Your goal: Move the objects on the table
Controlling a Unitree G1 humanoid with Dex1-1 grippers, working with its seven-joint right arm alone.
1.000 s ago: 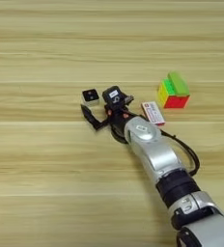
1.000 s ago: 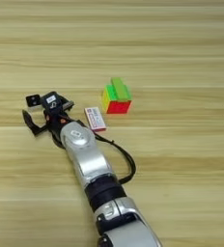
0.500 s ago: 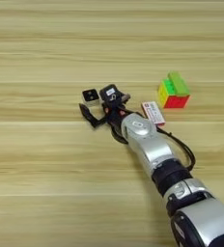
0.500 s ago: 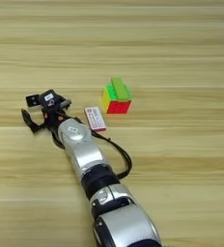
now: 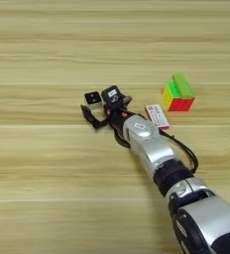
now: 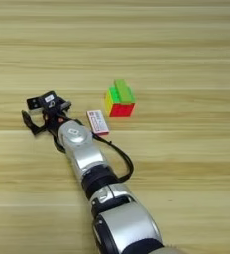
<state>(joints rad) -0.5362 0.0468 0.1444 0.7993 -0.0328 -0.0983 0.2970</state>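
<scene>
- Reaching in from the bottom right, the silver forearm (image 5: 146, 144) is stretched across the desk (image 5: 47, 188).
- The hand (image 5: 98, 108) is seen spread wide, with the small white-and-black block (image 5: 92, 98) between its fingers; contact cannot be told.
- The white-and-red box (image 5: 157, 116) is laid flat just beside the forearm.
- The puzzle cube (image 5: 178, 94) is set near the box, with a green bar (image 6: 122, 91) on top.

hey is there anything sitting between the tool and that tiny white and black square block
Nothing visible does. The tool is right at the small white-and-black block, which lies between its black fingers on the bare wooden table. The white-and-red box and the puzzle cube lie off to the right, out of the way.
</scene>
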